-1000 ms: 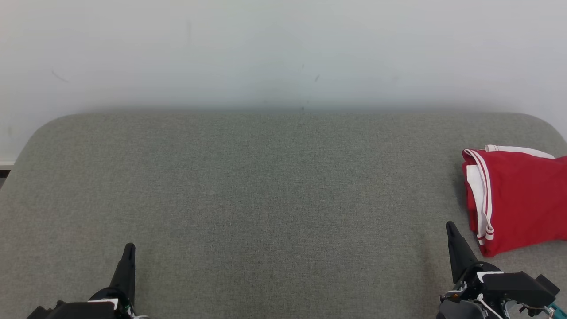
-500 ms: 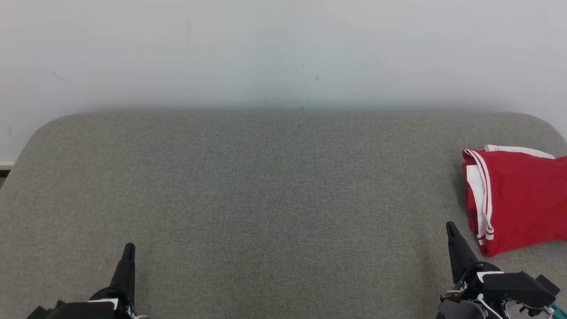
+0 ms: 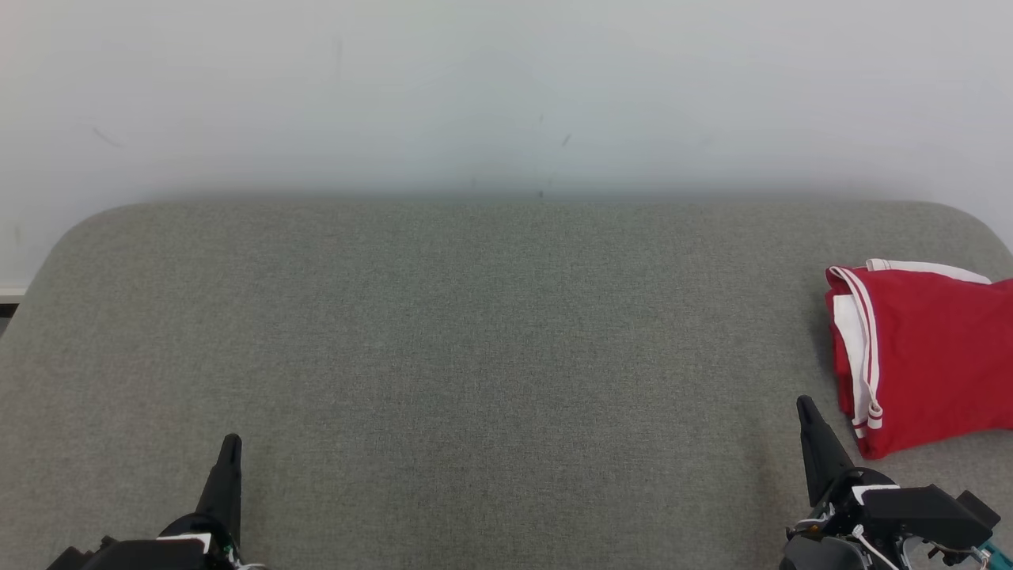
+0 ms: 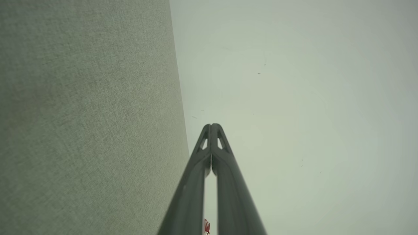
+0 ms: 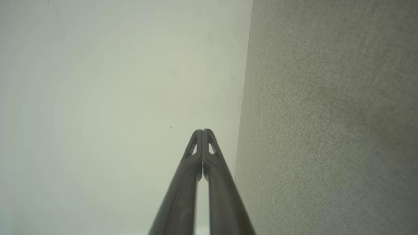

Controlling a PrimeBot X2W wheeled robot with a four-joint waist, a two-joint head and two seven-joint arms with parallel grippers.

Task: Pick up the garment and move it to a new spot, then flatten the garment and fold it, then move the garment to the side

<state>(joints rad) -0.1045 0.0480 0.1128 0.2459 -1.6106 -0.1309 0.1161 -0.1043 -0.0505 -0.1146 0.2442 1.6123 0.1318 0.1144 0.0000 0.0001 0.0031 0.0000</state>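
Your folded red garment [image 3: 926,356] lay at the grey surface's [image 3: 475,332] right edge
Head view gave you its place near the right gripper [image 3: 806,408]; the wrist views showed it and the left gripper [image 3: 229,443] pinched closed, empty

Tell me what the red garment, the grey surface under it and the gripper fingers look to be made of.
Red garment: soft matte knit, probably jersey; limp folded layers, white stripe trim.
Grey surface: matte woven upholstery cloth; a fine flecked weave shows.
Gripper fingers: likely dark moulded plastic, dull sheen, cut-out tips.
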